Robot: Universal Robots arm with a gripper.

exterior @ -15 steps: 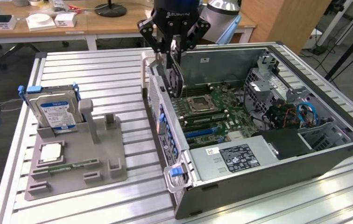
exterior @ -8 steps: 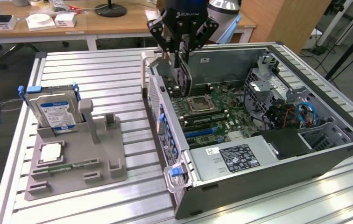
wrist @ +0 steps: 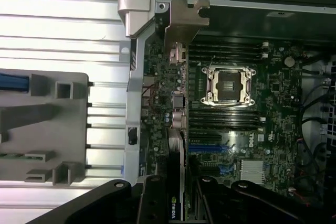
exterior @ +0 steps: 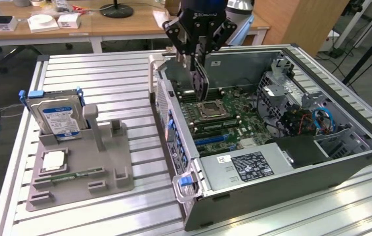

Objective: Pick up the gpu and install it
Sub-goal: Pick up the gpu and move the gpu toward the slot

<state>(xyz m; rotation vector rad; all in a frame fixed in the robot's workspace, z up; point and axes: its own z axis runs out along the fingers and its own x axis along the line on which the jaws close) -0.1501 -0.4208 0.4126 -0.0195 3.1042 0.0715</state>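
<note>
Black fingers (wrist: 151,205) of the gripper (exterior: 197,58) are clamped on the gpu (exterior: 201,81). The card hangs edge-on as a dark slab inside the open computer case (exterior: 291,162). It sits over the motherboard (exterior: 229,123), near the case's far wall and just beside the processor socket (exterior: 210,110) on the exterior view's left. Whether its lower edge touches the board cannot be told.

In the wrist view the gripper (wrist: 178,205) looks down the gpu (wrist: 178,129). The card's silver bracket (wrist: 185,22) lies close to the case wall, and the socket (wrist: 229,85) lies beside the card.

The case rests on a ribbed aluminium table (exterior: 101,73). Well apart from it, on the exterior view's left, a grey holder (exterior: 104,157) carries an upright hard drive (exterior: 58,118) with a blue-white label.
</note>
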